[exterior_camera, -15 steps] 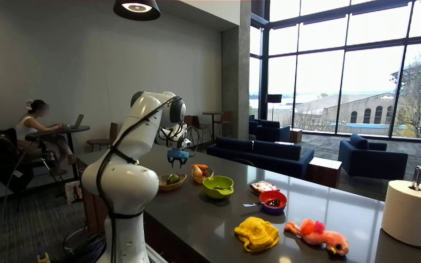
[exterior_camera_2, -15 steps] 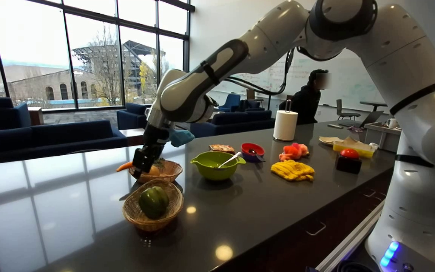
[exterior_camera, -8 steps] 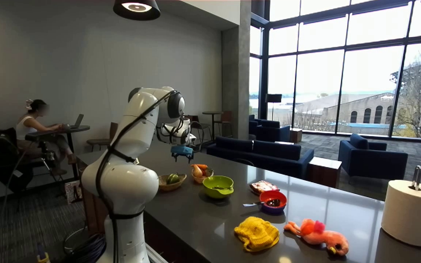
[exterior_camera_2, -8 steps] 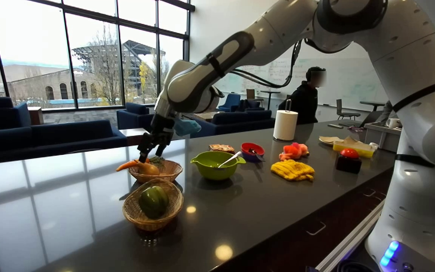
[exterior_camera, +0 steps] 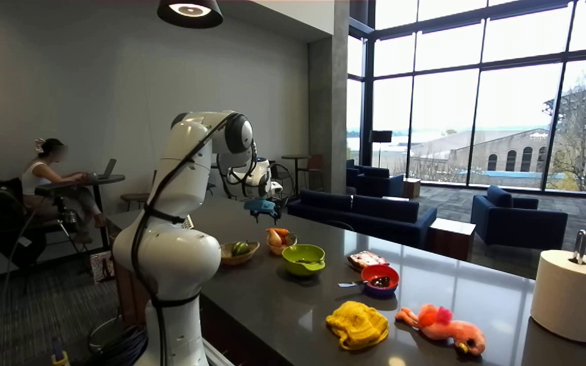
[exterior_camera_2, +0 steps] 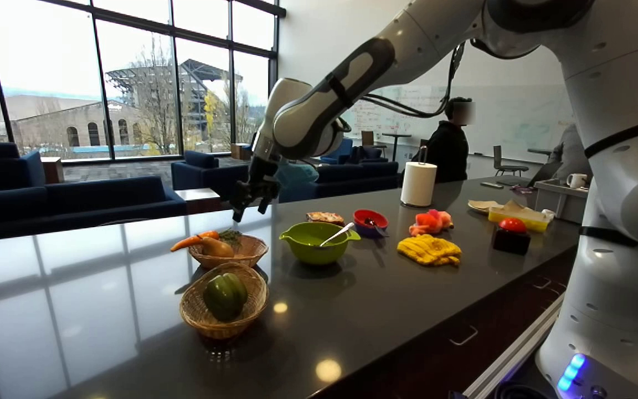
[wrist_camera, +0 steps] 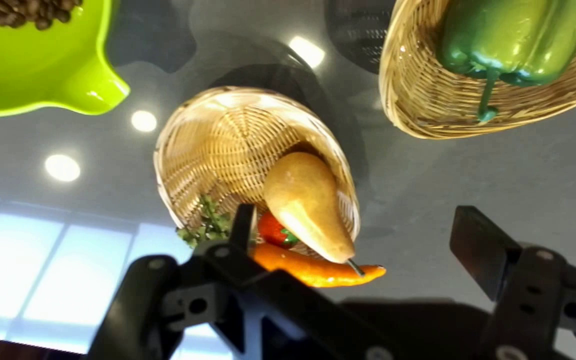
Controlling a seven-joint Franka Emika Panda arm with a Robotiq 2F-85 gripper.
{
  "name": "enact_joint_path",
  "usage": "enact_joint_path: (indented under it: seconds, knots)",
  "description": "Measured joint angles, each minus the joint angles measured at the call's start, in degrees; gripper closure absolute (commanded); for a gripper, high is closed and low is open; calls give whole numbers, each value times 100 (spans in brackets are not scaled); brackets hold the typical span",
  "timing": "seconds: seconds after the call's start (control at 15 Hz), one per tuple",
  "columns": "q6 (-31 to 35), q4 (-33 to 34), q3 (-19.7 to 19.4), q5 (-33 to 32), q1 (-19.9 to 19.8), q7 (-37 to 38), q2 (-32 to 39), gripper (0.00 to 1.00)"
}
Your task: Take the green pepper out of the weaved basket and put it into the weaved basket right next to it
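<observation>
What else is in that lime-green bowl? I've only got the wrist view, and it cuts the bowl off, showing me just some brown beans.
Observer: In an exterior view, a pale utensil handle slants up out of the green bowl.
Operator: Fun! Is anything being touched or grabbed right now?
Observer: No. An exterior view shows the gripper hanging in the air, with a gap beneath it.
Operator: And is the green pepper alone in its basket? My picture chops that too.
Observer: Nothing else shows in it in an exterior view, though part of the bottom is hidden.
</observation>
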Motion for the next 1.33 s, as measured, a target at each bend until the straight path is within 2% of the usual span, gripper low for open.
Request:
enact_joint_path:
  seconds: [0.47, 0.93, 1.13, 1.33]
  knots:
    - [38, -728, -591, -584, 12, 1032, -619, 0]
    - [41, -1424, -1230, -1605, -11, 2718, -1243, 0]
    - [6, -1704, -1306, -1776, -93, 3225, -1490, 0]
    - [-104, -2004, -1251, -1702, -220, 3313, -1774, 0]
